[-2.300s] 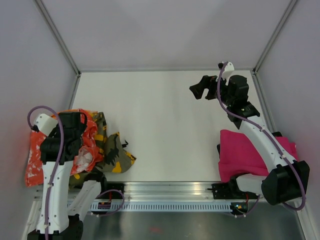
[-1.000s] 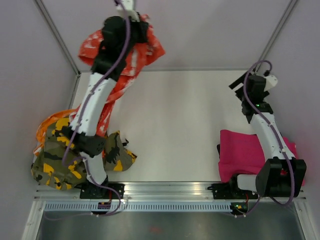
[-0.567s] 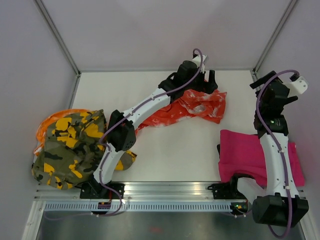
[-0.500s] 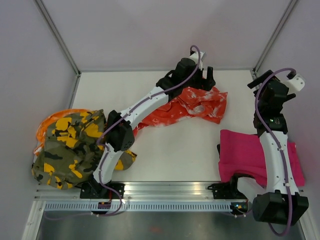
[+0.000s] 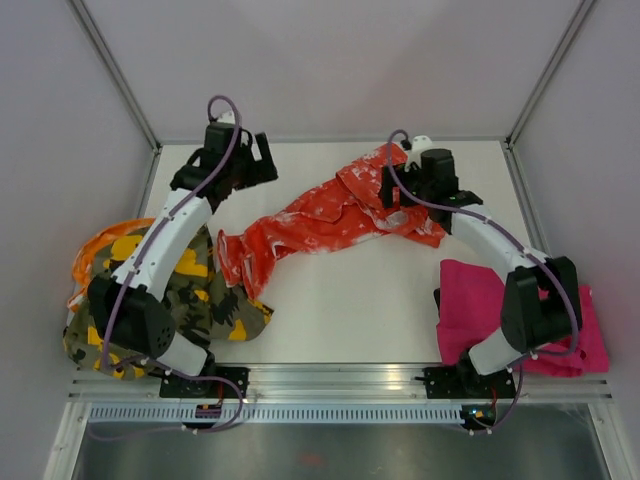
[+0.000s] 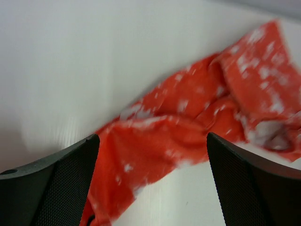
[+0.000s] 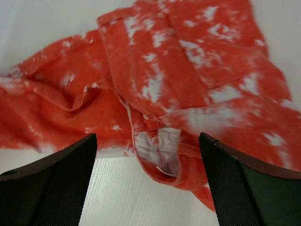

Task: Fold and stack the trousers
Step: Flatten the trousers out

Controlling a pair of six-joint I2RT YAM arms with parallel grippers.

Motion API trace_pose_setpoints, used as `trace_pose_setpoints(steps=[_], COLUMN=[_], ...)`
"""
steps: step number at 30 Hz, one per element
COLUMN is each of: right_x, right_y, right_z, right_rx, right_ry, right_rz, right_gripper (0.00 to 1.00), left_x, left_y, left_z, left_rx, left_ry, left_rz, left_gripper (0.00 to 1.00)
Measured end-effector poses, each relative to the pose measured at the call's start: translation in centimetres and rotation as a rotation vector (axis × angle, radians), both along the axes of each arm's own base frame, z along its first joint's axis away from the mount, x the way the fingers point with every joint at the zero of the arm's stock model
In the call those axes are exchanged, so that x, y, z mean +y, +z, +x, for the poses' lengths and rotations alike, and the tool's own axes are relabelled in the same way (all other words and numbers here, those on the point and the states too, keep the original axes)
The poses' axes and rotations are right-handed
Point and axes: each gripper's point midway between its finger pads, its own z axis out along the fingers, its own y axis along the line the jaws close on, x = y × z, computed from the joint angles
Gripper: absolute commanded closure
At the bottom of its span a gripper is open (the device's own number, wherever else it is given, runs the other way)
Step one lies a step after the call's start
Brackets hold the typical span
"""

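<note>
Left arm pulled back from upper centre to the upper left; right arm swung in from the right edge onto the cloth. The orange-red trousers (image 5: 330, 215) lie as they did half a second ago.

- orange-red trousers: soft thin cloth with white blotchy print, wrinkled, flat on the white table (image 5: 330, 310). Long axis is diagonal. Narrow leg end at lower left, close to the camouflage trousers (image 5: 150, 290). Wide bunched end at upper right.
- left gripper (image 5: 262, 160): jaws wide, nothing in them, up-left of the leg end and clear of it. Left wrist view (image 6: 153, 136) shows the cloth (image 6: 188, 127) ahead, blurred.
- right gripper (image 5: 398, 190): jaws wide, over the bunched end. Right wrist view (image 7: 148, 136) shows a flat pocket panel (image 7: 188, 61) and a white-lined fold between the fingers. Contact: cannot tell.
- pink trousers (image 5: 480, 300): folded slab at lower right, beside the right arm's base.
</note>
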Motion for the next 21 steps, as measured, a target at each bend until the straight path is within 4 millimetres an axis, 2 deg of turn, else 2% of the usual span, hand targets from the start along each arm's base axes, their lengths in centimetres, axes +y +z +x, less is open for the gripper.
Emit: trace_pose_setpoints(steps=[2,3,5,7,9,12,17,20,21], right_x=[3.4,4.1,4.9,4.3,3.7,3.3,3.7,4.0,4.1], right_y=[-2.0,-2.6,-3.5,-4.2,-4.9,-6.5,-10.3,-11.5,-11.8], right_z=[0.2,0.5,2.2,4.3,6.3,7.9,7.6,7.1,6.9], right_rx=[0.031,0.040,0.040,0.037,0.033,0.049,0.124,0.150,0.155], right_ry=[0.119,0.148,0.179,0.161,0.138,0.131,0.161,0.174,0.177], right_rz=[-0.079,-0.107,-0.168,-0.229,-0.279,-0.326,-0.357,-0.359,-0.358], right_gripper=[0.07,0.07,0.07,0.07,0.09,0.17,0.23,0.37,0.55], left_x=[0.0,0.1,0.6,1.2,1.4,1.3,0.8,0.9,1.1], left_y=[-5.6,-8.9,-14.4,-17.4,-18.3,-18.4,-19.4,-20.1,-20.4], left_z=[-1.9,-3.0,-5.4,-7.0,-7.2,-6.8,-6.8,-7.1,-7.3], left_rx=[0.135,0.217,0.369,0.461,0.482,0.473,0.497,0.512,0.519], left_ry=[-0.007,-0.011,-0.019,-0.020,-0.019,-0.021,-0.043,-0.043,-0.039], left_rz=[0.027,0.050,0.097,0.129,0.145,0.148,0.132,0.137,0.143], left_gripper=[0.00,0.00,0.00,0.00,0.00,0.00,0.00,0.00,0.00])
